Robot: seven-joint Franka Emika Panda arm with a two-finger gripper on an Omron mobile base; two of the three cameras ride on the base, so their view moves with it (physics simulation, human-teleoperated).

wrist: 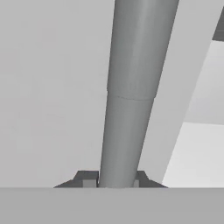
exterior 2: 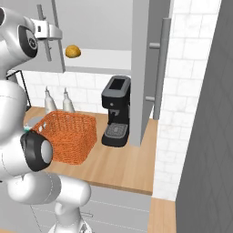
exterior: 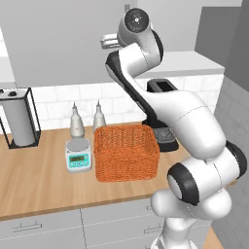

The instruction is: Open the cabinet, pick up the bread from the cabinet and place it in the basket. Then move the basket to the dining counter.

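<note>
Inside the cabinet (exterior 2: 102, 32): the bread (exterior 2: 73, 51) lies alone on the shelf, only the right door swung open.
Basket (exterior: 126, 151): bright-orange wicker, upright on the wooden surface (exterior: 34, 175); its inside looks bare.
Beside the basket: a digital scale (exterior: 79, 154) just left of it, two bottles (exterior: 76, 120) behind, a black coffee machine (exterior 2: 116, 110) to its right.
Fingers (wrist: 89, 178): pinching the left door's handle (wrist: 131, 96), one tip on either side.
Hard to see: the fingers' tips are cut off low in the hand view; the arm hides part of the basket in the right base view.
Bread's look: small, rounded, golden-tan.
</note>
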